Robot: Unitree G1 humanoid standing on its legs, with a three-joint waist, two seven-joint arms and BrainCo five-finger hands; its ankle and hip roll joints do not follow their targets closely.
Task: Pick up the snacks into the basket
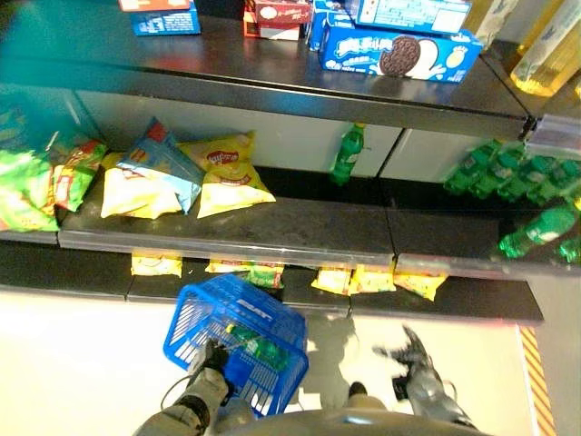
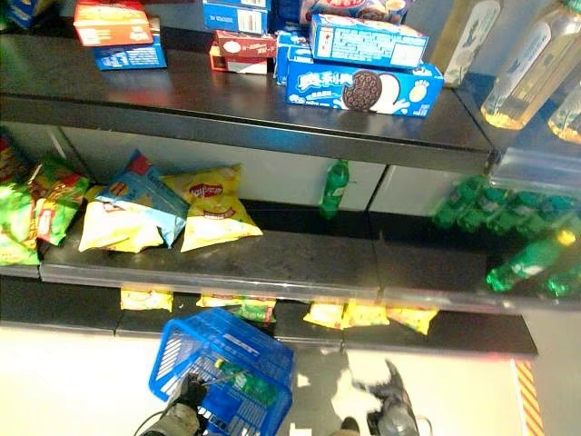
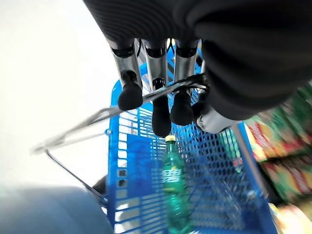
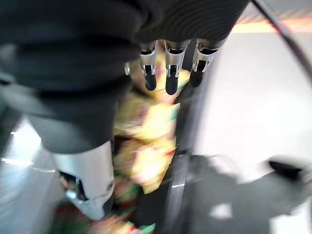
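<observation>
A blue plastic basket hangs low in front of the shelves, and my left hand is shut on its metal wire handle. A green bottle lies inside it. My right hand is open and holds nothing, low at the right, just in front of the bottom shelf. Yellow snack packs lie along that bottom shelf and show past my right hand's fingers. On the middle shelf are yellow chip bags, a blue bag and green bags.
Blue cookie boxes and red boxes sit on the top shelf, with bottles of yellow liquid at its right end. Several green bottles crowd the middle shelf's right; one green bottle stands alone. Striped tape marks the floor.
</observation>
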